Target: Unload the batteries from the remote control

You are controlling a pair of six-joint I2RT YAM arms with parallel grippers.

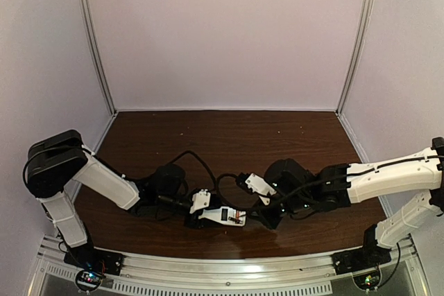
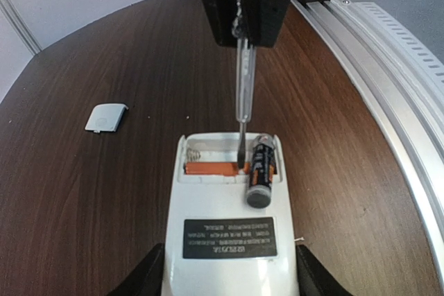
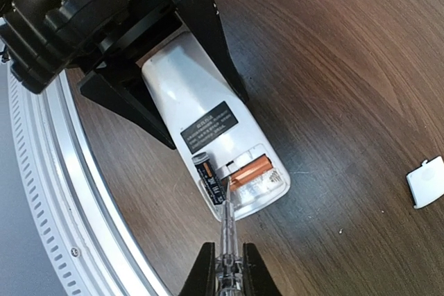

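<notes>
Left pincer (image 2: 229,272) is standing partly open, clamping the small white rectangular remote control (image 2: 222,202) by both long edges, back side up on the dark wood-grain tabletop (image 2: 90,206). Right pincer (image 3: 227,273) is gripping the thin clear-handled screwdriver (image 2: 243,88), jaws nearly closed. Its tip is sitting in the open compartment between the orange-red cylindrical battery (image 2: 211,168), lying flat, and the dark silvery-ended battery (image 2: 260,171), tilting upward. A small white square cover piece (image 2: 106,117) is lying well apart
</notes>
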